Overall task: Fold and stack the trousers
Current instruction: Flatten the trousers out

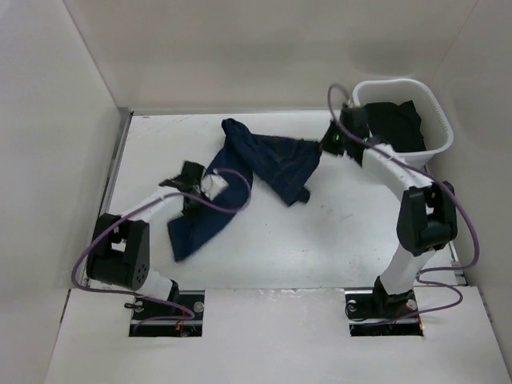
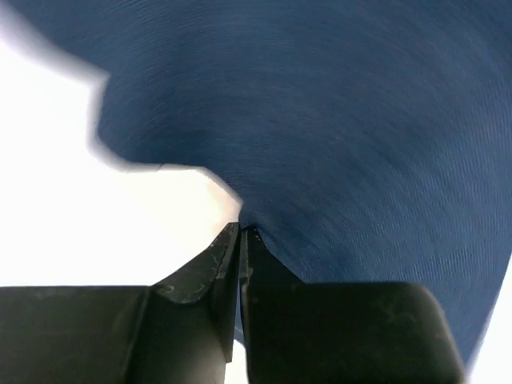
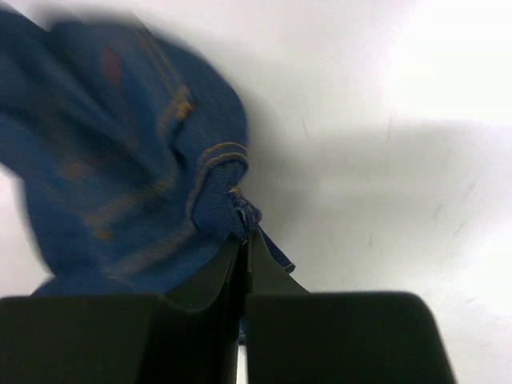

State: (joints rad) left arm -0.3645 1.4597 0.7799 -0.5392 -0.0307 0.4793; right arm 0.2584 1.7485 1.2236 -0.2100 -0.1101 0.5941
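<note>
The trousers (image 1: 264, 164) are dark navy denim, crumpled across the middle of the white table, one leg trailing toward the near left. My left gripper (image 1: 192, 196) is shut on an edge of that leg; in the left wrist view its jaws (image 2: 242, 228) pinch the blue cloth (image 2: 336, 128). My right gripper (image 1: 324, 146) is shut on the trousers' right end, near the basket. The right wrist view has the jaws (image 3: 244, 236) closed on a stitched seam of the trousers (image 3: 136, 176).
A white basket (image 1: 436, 108) stands at the back right corner with dark clothing (image 1: 396, 128) in it. White walls close the table on three sides. The arm bases sit at the near edge.
</note>
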